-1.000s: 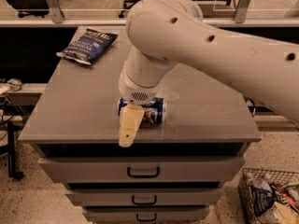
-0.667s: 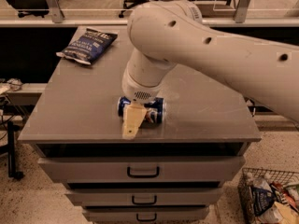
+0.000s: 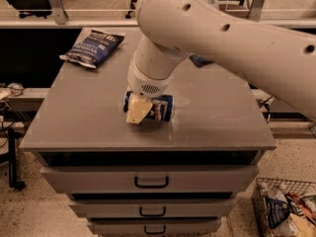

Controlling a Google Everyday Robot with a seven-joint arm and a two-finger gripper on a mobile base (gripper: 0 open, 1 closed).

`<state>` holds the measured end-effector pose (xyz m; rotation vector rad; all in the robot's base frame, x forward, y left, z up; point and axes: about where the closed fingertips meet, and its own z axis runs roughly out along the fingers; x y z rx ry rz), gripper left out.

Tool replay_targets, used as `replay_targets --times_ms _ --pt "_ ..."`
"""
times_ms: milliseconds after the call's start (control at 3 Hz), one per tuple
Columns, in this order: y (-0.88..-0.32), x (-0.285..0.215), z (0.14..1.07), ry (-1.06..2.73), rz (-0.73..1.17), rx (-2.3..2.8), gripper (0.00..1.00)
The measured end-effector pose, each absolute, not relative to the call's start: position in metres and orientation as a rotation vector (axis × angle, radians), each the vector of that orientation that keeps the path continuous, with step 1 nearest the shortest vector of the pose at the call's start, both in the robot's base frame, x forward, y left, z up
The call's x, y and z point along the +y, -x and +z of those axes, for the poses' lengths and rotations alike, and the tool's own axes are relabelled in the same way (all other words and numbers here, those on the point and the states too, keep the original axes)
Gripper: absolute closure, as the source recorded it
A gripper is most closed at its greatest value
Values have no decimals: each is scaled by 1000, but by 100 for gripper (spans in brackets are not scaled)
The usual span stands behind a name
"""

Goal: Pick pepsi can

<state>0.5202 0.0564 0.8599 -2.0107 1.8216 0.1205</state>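
The pepsi can (image 3: 164, 107) is blue with white markings and lies on its side near the front middle of the grey cabinet top (image 3: 79, 117). My gripper (image 3: 139, 110) comes down from the big white arm (image 3: 222, 38) and sits just left of the can's middle, covering that part of it. The can's right half and a strip of its left end show. The can rests on the surface.
A dark blue chip bag (image 3: 94, 47) lies at the back left of the cabinet top. A small dark blue item (image 3: 200, 60) peeks out behind the arm. Drawers (image 3: 150, 180) are below. A wire basket of snacks (image 3: 284, 206) stands on the floor at the right.
The gripper's tan tip has drawn back from the cabinet's front edge toward the can and now sits against it just left of its middle. The can has moved a little.
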Motion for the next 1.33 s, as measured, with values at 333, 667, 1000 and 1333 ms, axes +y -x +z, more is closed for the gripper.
replay_targets --times_ms 333,667,1000,1333 --pt "-519 66 888 1993 173 1768 86" --pt "-521 71 921 1940 323 1698 100" --pt "-521 75 949 1864 539 1593 100" --pt "-519 72 962 1772 763 1486 100"
